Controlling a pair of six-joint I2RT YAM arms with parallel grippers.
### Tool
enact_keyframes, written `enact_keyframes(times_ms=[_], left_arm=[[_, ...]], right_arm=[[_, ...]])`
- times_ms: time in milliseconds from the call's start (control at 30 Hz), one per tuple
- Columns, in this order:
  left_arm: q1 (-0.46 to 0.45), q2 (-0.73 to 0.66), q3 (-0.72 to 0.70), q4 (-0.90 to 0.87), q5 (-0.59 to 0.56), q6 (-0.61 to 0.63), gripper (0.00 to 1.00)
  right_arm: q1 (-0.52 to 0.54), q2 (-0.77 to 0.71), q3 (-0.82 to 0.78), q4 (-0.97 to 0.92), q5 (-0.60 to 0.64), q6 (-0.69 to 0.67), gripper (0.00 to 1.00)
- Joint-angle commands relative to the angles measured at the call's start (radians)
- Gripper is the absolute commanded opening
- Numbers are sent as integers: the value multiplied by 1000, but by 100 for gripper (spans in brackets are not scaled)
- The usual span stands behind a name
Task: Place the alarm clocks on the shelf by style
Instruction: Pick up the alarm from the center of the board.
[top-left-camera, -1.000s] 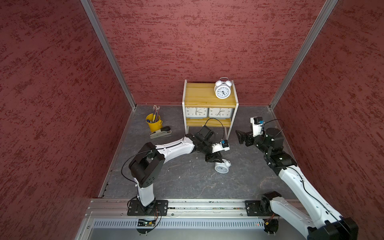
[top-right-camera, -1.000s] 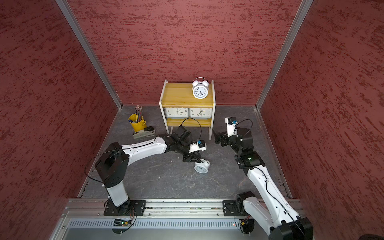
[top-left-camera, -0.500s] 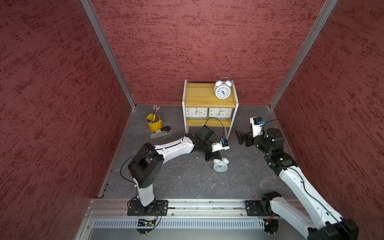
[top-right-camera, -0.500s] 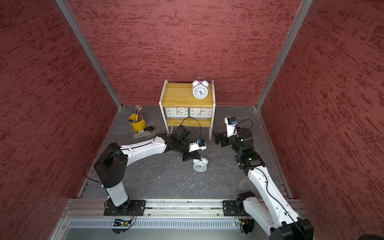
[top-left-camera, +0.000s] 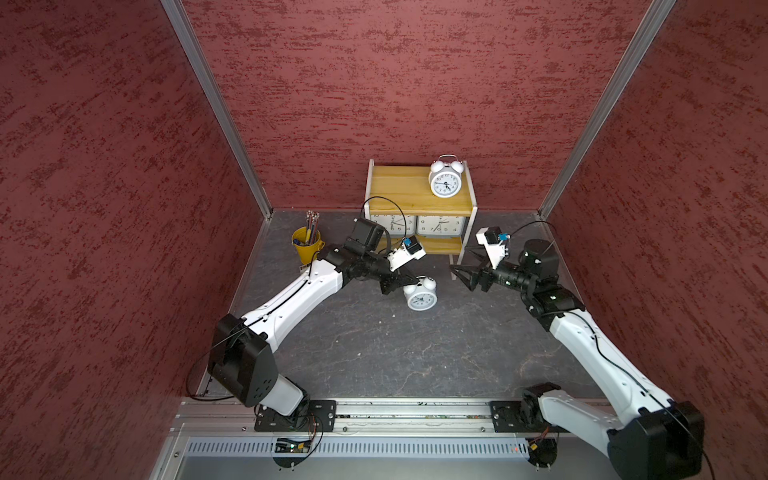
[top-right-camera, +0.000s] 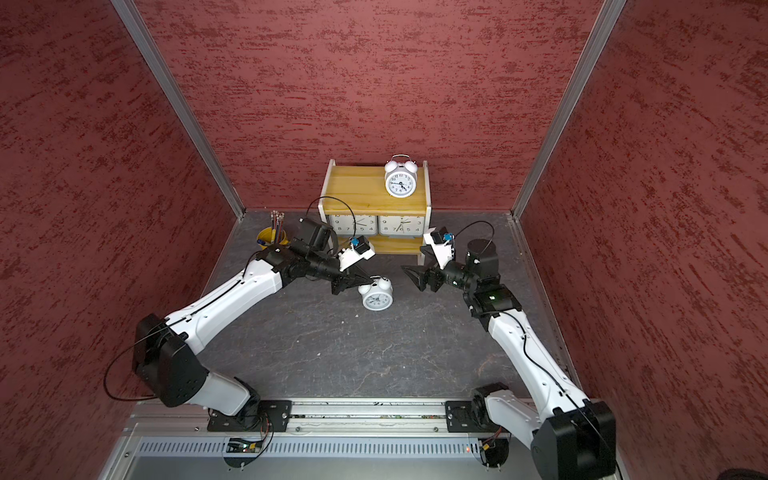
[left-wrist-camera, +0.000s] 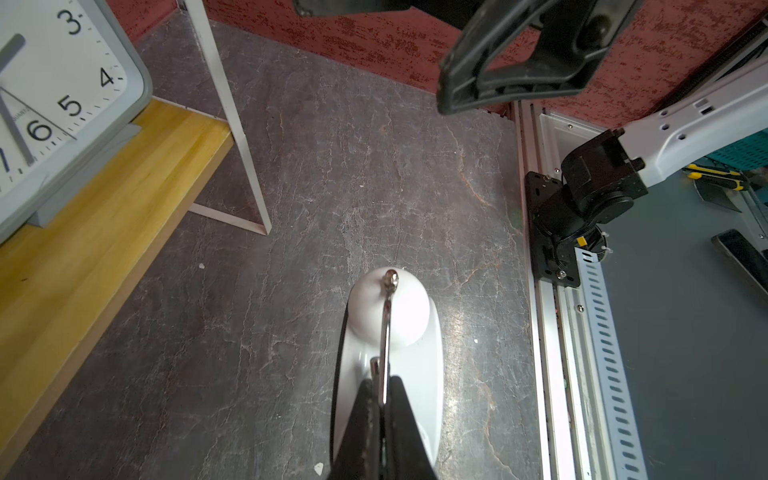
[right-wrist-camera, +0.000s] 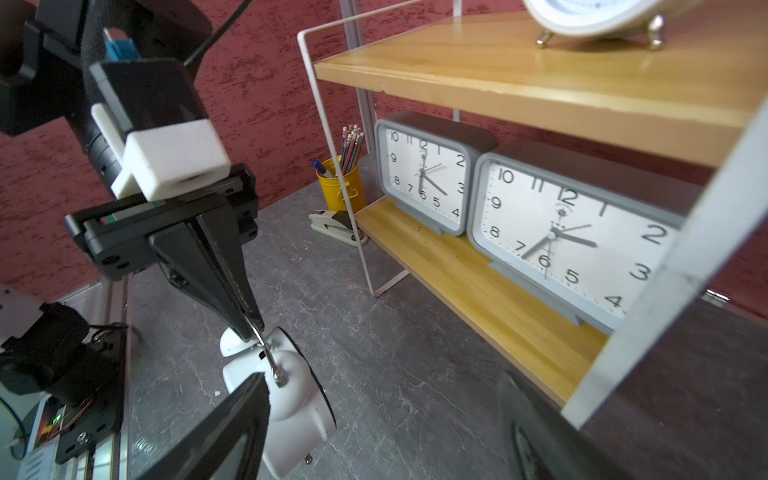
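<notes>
A white twin-bell alarm clock (top-left-camera: 420, 294) (top-right-camera: 377, 296) hangs tilted just above the floor in front of the shelf (top-left-camera: 399, 187) (top-right-camera: 353, 187). My left gripper (top-left-camera: 404, 283) (left-wrist-camera: 384, 399) is shut on its thin metal handle (right-wrist-camera: 266, 353). A second twin-bell clock (top-left-camera: 444, 183) (top-right-camera: 400, 183) stands on the top board. Two grey square clocks (top-left-camera: 392, 224) (top-left-camera: 440, 226) (right-wrist-camera: 424, 174) (right-wrist-camera: 561, 241) sit side by side on the lower board. My right gripper (top-left-camera: 462, 276) (top-right-camera: 415, 276) (right-wrist-camera: 382, 415) hovers open to the right of the held clock, holding nothing.
A yellow pen cup (top-left-camera: 306, 245) (right-wrist-camera: 338, 187) and a stapler (right-wrist-camera: 332, 220) sit left of the shelf. Red walls close in the back and both sides. The shelf's thin white legs (left-wrist-camera: 245, 137) stand near the held clock.
The left gripper closed on the clock's handle and lifted the clock up and back toward the shelf. The right gripper's jaws narrowed slightly.
</notes>
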Motion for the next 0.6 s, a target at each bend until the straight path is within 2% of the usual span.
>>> enact_keyframes(times_ms=[0,133,400,567], left_arm=[[3,-9,72,-109,56,33,0],[1,1,109,-147,66,52,0],[-24,15,149,-176,67,82,0],[-30,24,162,-181,59,84,0]], right_arm=[[39,28,72,-95,-93,-103,85],[83,76,140,-192,-121,-179,78],[141,164,250,-336,-145,-257,58],[159,194,290,-396,-174,-283,52]])
